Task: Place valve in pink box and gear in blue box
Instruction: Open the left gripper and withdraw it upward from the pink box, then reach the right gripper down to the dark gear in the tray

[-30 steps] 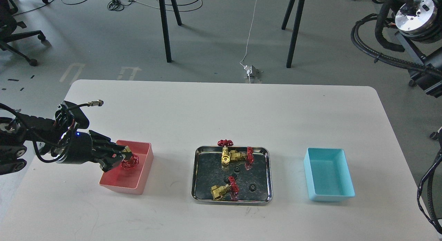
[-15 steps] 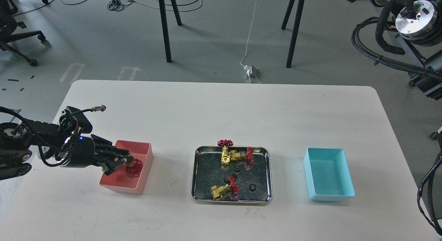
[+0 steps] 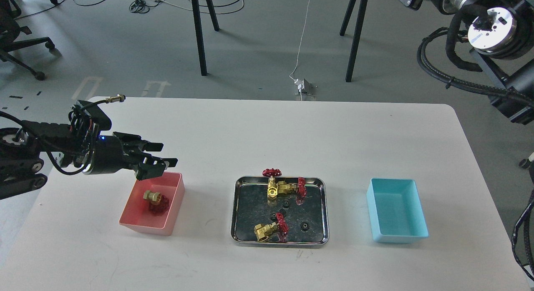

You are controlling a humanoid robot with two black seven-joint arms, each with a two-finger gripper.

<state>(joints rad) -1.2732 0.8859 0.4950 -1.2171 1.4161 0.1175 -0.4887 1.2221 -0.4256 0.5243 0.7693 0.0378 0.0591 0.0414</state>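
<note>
One valve (image 3: 154, 200) lies inside the pink box (image 3: 175, 195) at the left of the table. My left gripper (image 3: 160, 155) is open and empty, raised just above the box's far rim. Three more valves (image 3: 270, 230) (image 3: 273, 186) (image 3: 292, 187) lie in the steel tray (image 3: 321, 232), with several tiny black gears (image 3: 305, 227) among them. The blue box (image 3: 396, 216) stands empty at the right. My right gripper is out of view.
The tray sits mid-table between the two boxes. Black stand legs (image 3: 200, 32) and cables are on the floor beyond the table's far edge. Robot cabling (image 3: 459, 66) hangs at the upper right, off the table.
My left gripper let go of the valve, which now rests in the pink box. The gripper opened and rose up and back from the box.
</note>
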